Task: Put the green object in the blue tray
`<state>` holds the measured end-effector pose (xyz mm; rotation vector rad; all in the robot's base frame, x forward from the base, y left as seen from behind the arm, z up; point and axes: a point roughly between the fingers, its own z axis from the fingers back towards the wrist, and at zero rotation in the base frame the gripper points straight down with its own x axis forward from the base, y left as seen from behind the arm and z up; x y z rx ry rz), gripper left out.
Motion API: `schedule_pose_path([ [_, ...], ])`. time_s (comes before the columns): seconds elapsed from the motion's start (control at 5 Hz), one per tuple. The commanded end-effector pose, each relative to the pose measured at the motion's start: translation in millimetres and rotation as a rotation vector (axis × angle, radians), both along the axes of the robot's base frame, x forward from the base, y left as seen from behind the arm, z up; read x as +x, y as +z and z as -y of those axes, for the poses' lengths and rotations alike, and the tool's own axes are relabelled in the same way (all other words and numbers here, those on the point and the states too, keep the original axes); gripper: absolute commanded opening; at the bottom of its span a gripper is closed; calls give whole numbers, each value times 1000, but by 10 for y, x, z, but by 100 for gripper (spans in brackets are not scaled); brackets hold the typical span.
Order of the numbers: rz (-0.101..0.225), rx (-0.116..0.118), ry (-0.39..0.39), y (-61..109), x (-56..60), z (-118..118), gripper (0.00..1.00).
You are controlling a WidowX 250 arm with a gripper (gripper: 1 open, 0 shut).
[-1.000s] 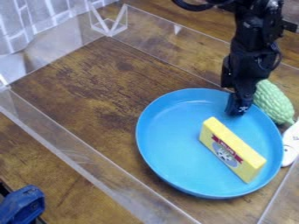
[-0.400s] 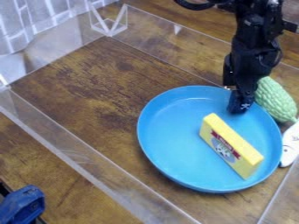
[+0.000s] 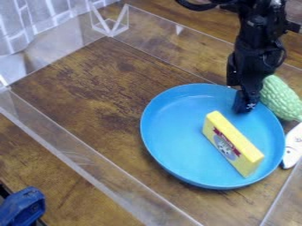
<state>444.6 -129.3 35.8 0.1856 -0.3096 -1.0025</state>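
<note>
The green object (image 3: 283, 95) is a pale-green bumpy oval lying on the wooden table at the right edge, just outside the blue tray's far right rim. The blue tray (image 3: 171, 132) is a large round plate in the right middle of the view. A yellow rectangular block with a label (image 3: 232, 143) lies inside it. My black gripper (image 3: 245, 103) hangs down from the top, its tip over the tray's far right rim, touching or nearly touching the green object's left side. I cannot tell whether its fingers are open or shut.
Clear plastic walls (image 3: 71, 150) enclose the wooden table on the left and front. A white object (image 3: 291, 146) lies at the right edge beside the tray. A blue item (image 3: 18, 207) sits at the bottom left, outside the wall.
The blue tray with the yellow block has slid a little to the right and up. The green object has shifted slightly right. The gripper has barely moved.
</note>
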Motion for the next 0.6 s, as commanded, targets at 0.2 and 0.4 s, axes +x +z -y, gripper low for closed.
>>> schedule_pose_path([
  [0.2,50,-39,-21,82,-64,258,100],
  [0.4,53,-46,-22,41,-87,325,100],
])
